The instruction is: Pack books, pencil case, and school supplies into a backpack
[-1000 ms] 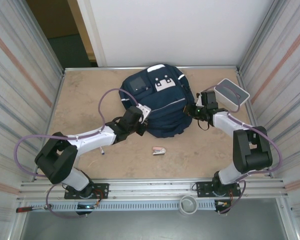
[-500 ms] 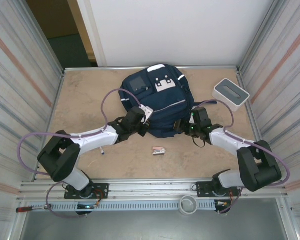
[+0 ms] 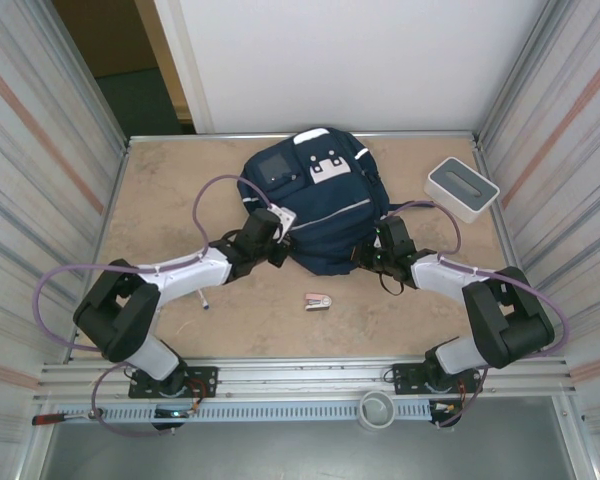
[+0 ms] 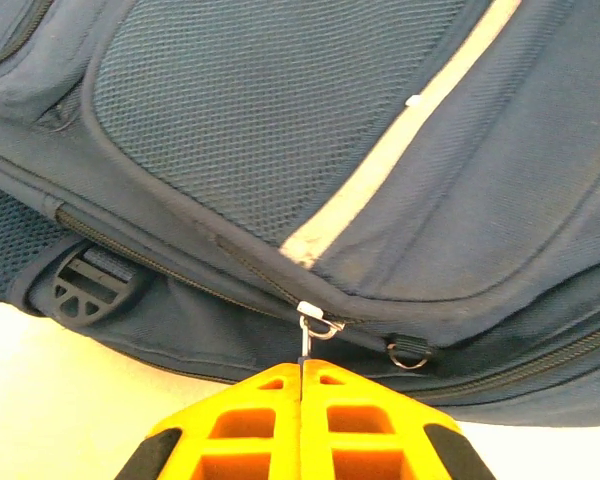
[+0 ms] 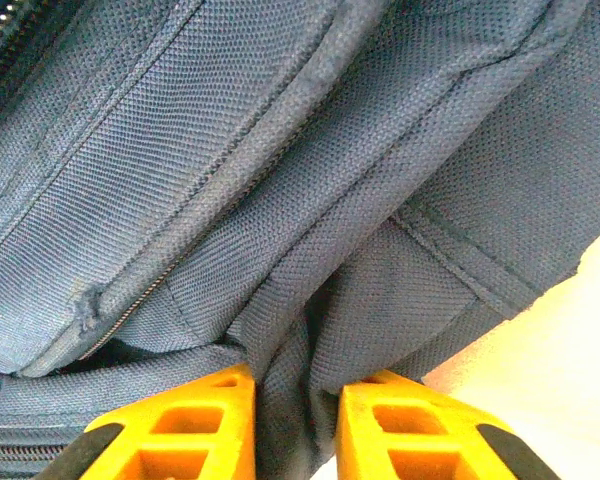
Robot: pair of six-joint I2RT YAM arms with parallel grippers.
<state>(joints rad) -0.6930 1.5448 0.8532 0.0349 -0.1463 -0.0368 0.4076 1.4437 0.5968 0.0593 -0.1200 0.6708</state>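
Note:
The navy backpack [image 3: 315, 195] lies flat at the back middle of the table. My left gripper [image 3: 277, 240] is at its lower left edge and, in the left wrist view, my left gripper [image 4: 302, 365] is shut on a silver zipper pull [image 4: 306, 338] below the pale stripe [image 4: 380, 170]. At the lower right corner my right gripper [image 3: 368, 256] pinches the backpack; in the right wrist view my right gripper [image 5: 295, 385] has a fold of its fabric [image 5: 300, 340] between the jaws. A pink-and-silver stapler [image 3: 318, 301] lies in front of the backpack. The books are out of view.
A white box with a grey top [image 3: 461, 188] stands at the back right; I cannot tell whether it is the pencil case. A slim pen [image 3: 203, 300] pokes out from under the left arm. Striped curtains close in both sides.
My right gripper swung from beside the white box down to the backpack's lower right corner, opened, then closed on the fabric. The left gripper stayed shut on the zipper pull.

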